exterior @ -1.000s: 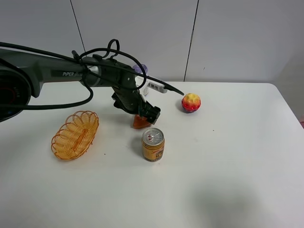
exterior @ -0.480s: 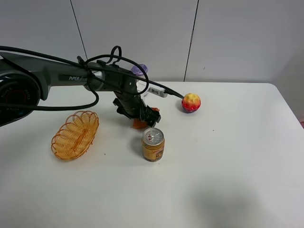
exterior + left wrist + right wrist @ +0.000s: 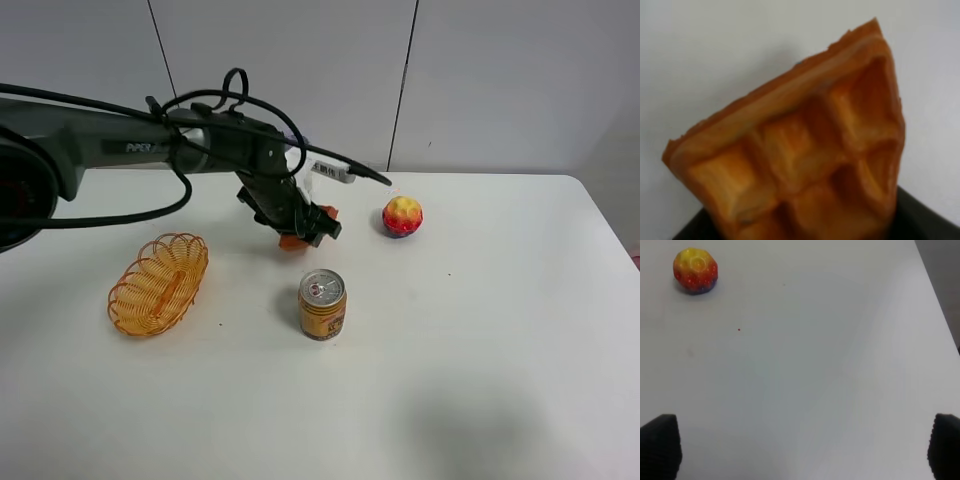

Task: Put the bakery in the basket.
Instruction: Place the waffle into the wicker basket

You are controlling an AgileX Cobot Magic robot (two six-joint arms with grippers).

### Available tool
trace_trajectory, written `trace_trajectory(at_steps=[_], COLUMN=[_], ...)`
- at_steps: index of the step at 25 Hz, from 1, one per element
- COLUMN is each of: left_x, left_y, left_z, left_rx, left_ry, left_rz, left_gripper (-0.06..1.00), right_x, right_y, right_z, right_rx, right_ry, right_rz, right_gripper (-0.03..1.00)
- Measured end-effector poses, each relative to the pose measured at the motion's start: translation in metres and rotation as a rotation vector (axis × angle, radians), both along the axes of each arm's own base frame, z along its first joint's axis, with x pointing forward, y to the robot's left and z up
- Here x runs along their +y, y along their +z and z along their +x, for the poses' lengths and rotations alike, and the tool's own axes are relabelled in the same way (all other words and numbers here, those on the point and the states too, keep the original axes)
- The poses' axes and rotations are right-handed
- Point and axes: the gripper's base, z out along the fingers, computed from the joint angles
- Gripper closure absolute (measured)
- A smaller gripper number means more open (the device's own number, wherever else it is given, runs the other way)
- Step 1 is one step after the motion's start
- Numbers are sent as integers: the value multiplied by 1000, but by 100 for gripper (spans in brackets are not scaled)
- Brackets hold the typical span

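The left arm [image 3: 110, 140] is a thick dark grey tube with a matt shell and small white lettering [image 3: 135, 148] on its side, too small to read in full. Black cables [image 3: 235, 100] loop over it, and one lead carries a white label [image 3: 330, 172] with dark print. The left end effector [image 3: 305, 225] is black and blocky. The right end effector [image 3: 802, 447] shows only two black fingertips [image 3: 659, 447] with a fine ribbed texture.
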Motion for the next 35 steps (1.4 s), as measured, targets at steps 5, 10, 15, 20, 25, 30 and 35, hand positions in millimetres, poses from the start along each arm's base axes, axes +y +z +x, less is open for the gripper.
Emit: trace_trajectory(at_steps=[5,10,15,20,25,30,35], left_x=[16,60,92,119,141,164,174], left_y=[68,103,114,115,93,46,22], left_z=[3,5,2,-20,-46,-72,-86], left_rx=[-120,-111,-78,-56,-12,86,125], left_ry=[2,68,134,188,243,321,375], left_rz=[-10,95,182,185,164,135,105], left_gripper=[39,39,39,39,39,39,39], right_x=[0,0,0,0,0,0,0], right_y=[0,0,0,0,0,0,0], right_z=[0,0,0,0,0,0,0], right_rx=[0,0,0,0,0,0,0], right_ry=[0,0,0,0,0,0,0], right_rz=[0,0,0,0,0,0,0], right_gripper=[-2,-2,-2,-2,-2,-2,-2])
